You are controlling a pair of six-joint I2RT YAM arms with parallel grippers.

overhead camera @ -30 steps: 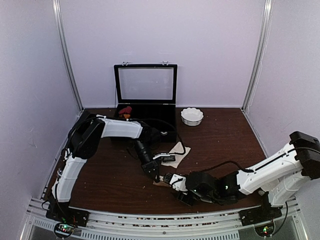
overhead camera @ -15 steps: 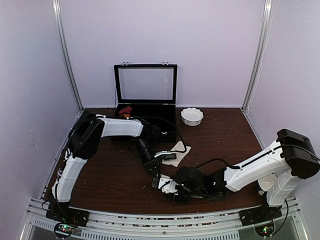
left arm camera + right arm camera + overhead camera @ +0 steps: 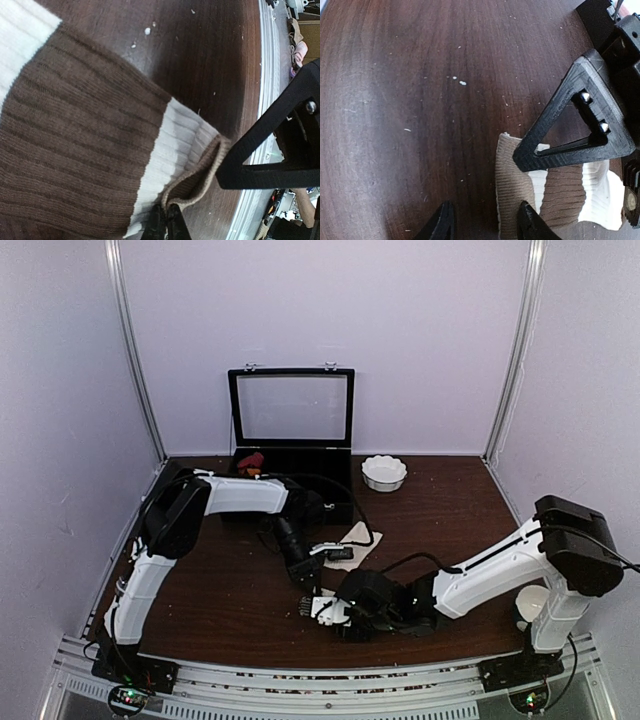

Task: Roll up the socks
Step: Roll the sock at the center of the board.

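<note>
A long ribbed sock (image 3: 85,145) with brown and white bands and a tan end lies flat on the dark table. My left gripper (image 3: 165,226) is shut on the folded tan edge (image 3: 200,182). In the top view it (image 3: 308,586) points down at the front middle of the table. My right gripper (image 3: 484,224) is open just in front of the same tan end (image 3: 512,192), which lies near its right finger. In the top view it (image 3: 322,608) is close against the left gripper. The cream sock (image 3: 356,537) lies flat behind them.
A black case (image 3: 290,455) with its lid raised stands at the back, with a dark red sock bundle (image 3: 250,461) at its left. A white bowl (image 3: 384,472) sits to its right. A white cup (image 3: 530,604) stands by the right arm's base.
My right arm has slid left along the table's front until its gripper meets the left gripper. The left gripper has stayed nearly still, holding the sock's edge.
</note>
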